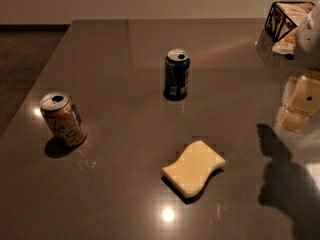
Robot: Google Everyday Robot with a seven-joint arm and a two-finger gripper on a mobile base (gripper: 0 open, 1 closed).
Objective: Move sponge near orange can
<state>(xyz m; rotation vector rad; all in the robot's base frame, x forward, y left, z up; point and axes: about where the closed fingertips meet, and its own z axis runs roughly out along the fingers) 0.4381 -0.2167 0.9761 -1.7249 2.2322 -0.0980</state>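
The pale yellow sponge lies flat on the dark table, at centre front. The orange can stands at the left, leaning slightly, with its silver top open. It is well apart from the sponge. My gripper hangs at the right edge of the view, above the table, to the right of and farther back than the sponge. It touches neither the sponge nor the can. Its shadow falls on the table below it.
A dark blue can stands upright at mid-table, behind the sponge. A black wire basket with pale contents sits at the far right corner. The table's left edge runs diagonally past the orange can.
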